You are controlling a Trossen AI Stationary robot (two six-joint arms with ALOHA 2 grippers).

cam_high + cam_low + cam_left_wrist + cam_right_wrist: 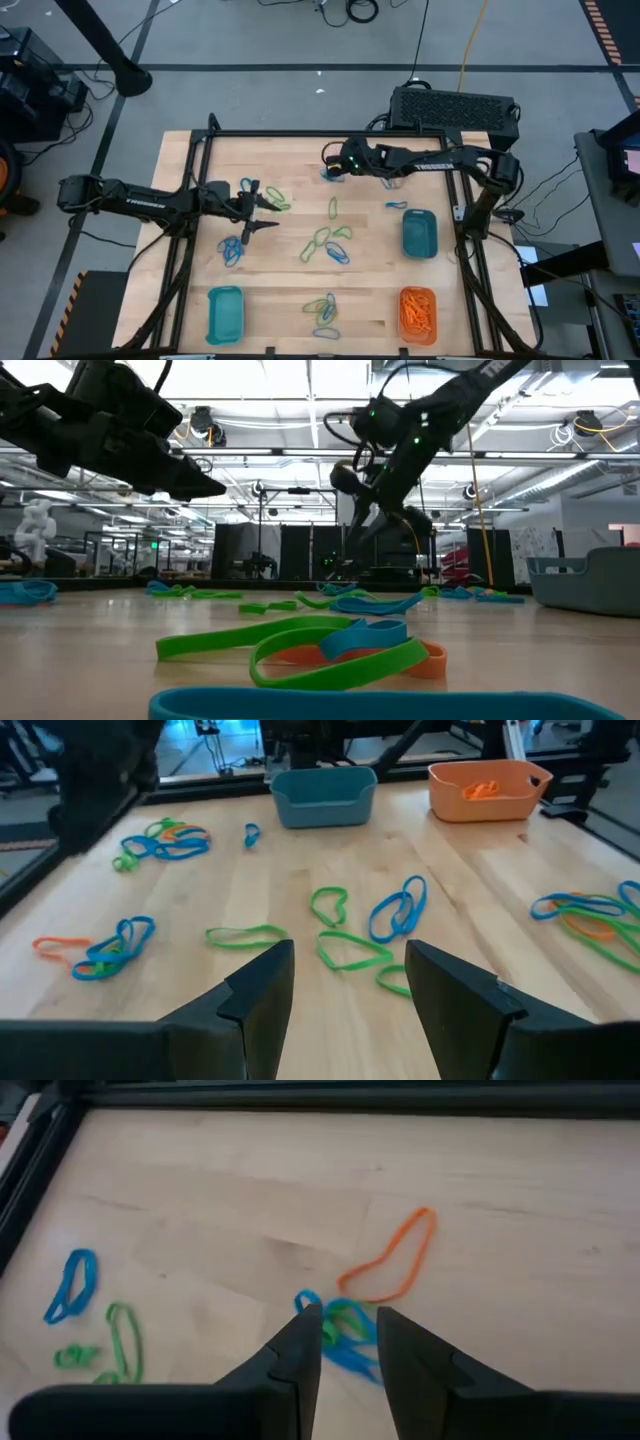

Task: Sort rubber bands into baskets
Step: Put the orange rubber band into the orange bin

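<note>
Orange, green and blue rubber bands lie scattered flat on the wooden table. Three baskets stand on it: a teal one near left, a teal one at the right, and an orange one near right holding orange bands. My right gripper hangs over the far middle of the table, its fingers a narrow gap apart above a small blue and green tangle, beside an orange band. My left gripper hovers open at the left, with green bands beyond its fingers.
More band clusters lie at the near middle, the left and the far left. A black frame rail runs along the table's far edge, with a black box behind it. Bare wood lies between the clusters.
</note>
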